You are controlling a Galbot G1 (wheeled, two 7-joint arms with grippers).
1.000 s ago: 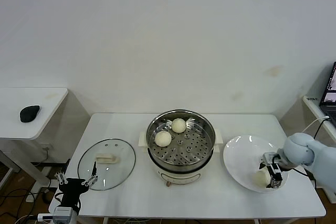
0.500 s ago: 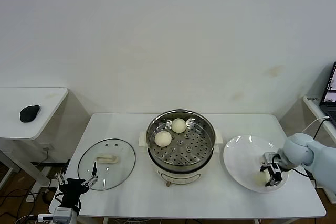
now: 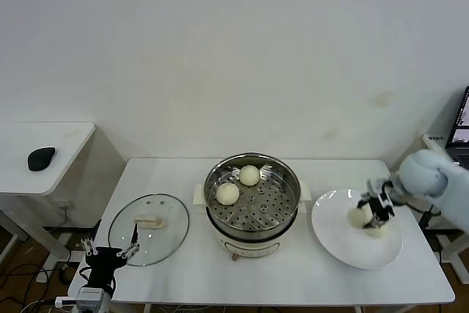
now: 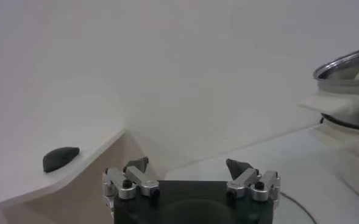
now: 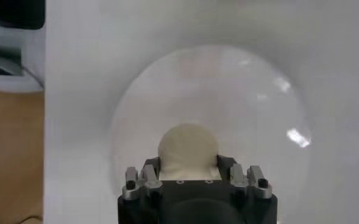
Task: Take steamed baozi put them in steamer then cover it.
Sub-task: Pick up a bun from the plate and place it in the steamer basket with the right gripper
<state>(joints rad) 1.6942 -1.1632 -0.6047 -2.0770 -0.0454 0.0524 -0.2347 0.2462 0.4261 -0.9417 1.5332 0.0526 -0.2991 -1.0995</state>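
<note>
A small round cream-white dough bun (image 5: pixel 188 148) is held between the jaws of the right gripper (image 3: pixel 375 209) above the flat white round plate (image 3: pixel 338 237). Two buns (image 3: pixel 228 193) lie in the shiny round stainless-steel steamer (image 3: pixel 251 203). Slippage of the soft dough during transfer is judged possible. The left gripper (image 4: pixel 189 176) is spread open, idle near the round glass cover (image 3: pixel 149 239).

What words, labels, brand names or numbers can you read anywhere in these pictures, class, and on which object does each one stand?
None can be read.
The steamer, the cover and the plate show no visible lettering.
The laptop screen at the right edge shows marks too small to read.
</note>
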